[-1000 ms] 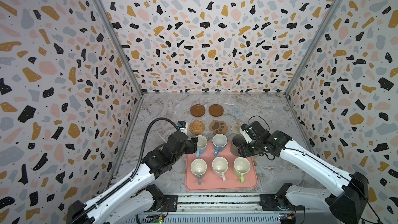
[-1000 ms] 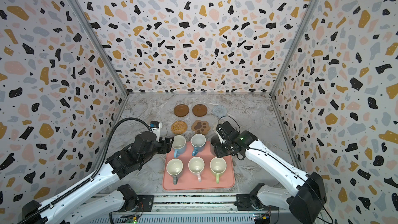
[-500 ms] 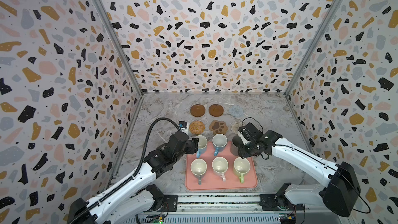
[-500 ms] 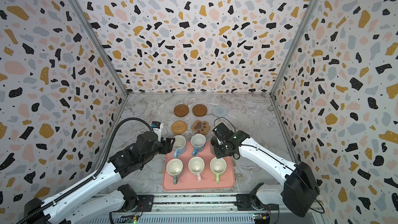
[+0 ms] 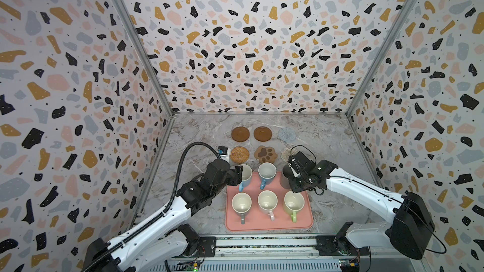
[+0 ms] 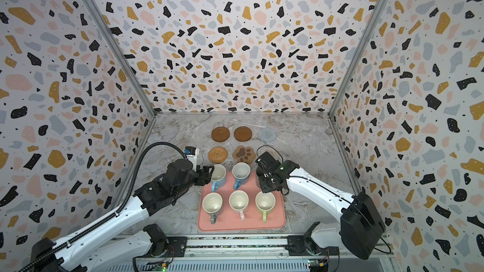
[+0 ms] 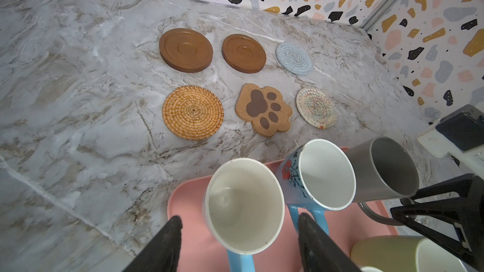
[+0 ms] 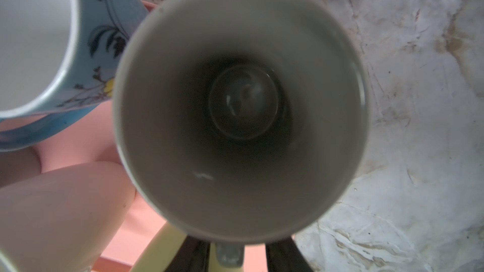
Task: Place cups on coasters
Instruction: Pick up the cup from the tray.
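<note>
Six cups stand on the pink tray [image 5: 306,222]. My left gripper [image 7: 239,218] is open, its fingers above the back-left light blue mug [image 7: 243,205], clear of its wall. My right gripper [image 8: 230,253] straddles the handle [image 8: 228,253] of the tall dark grey mug [image 8: 235,100] at the tray's back right, with a small gap showing on each side. In a top view that mug [image 5: 285,177] is mostly hidden under the right gripper [image 5: 292,177]. The coasters lie bare behind the tray, among them the rattan round [image 5: 239,154] and the paw [image 5: 265,154].
A flowered light blue mug [image 5: 267,172] stands between the two gripped-at mugs. Grey [image 5: 241,202], pink [image 5: 267,200] and green [image 5: 293,201] mugs fill the tray's front row. Two wooden discs [image 5: 240,134], a grey-blue round [image 5: 287,134] and a whitish round [image 5: 286,153] lie beyond.
My right gripper has drawn in towards the dark grey mug and its jaws have narrowed round the handle. The left arm has hardly moved.
</note>
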Available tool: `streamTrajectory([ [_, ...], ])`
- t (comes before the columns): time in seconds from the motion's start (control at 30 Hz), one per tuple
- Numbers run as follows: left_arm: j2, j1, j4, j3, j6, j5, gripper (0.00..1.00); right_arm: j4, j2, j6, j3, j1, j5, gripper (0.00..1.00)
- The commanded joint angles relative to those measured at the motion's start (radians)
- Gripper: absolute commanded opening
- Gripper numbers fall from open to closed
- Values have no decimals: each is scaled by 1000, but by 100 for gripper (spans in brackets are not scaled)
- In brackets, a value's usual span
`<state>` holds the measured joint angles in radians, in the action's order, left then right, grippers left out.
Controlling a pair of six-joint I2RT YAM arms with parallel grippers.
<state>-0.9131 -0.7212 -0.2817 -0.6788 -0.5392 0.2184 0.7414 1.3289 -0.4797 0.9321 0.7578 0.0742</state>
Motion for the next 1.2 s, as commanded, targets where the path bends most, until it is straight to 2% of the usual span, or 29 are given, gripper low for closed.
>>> streamTrajectory([
  [0.0, 7, -3, 42, 15, -4, -4, 71, -12, 2, -12, -3, 9, 22, 35],
  [0.7, 3, -3, 71, 39, -22, -3, 71, -28, 3, -34, -18, 30, 65, 16],
  [1.17, 12, -3, 76, 47, -33, 4, 71, -20, 1, -35, -3, 38, 95, 12],
])
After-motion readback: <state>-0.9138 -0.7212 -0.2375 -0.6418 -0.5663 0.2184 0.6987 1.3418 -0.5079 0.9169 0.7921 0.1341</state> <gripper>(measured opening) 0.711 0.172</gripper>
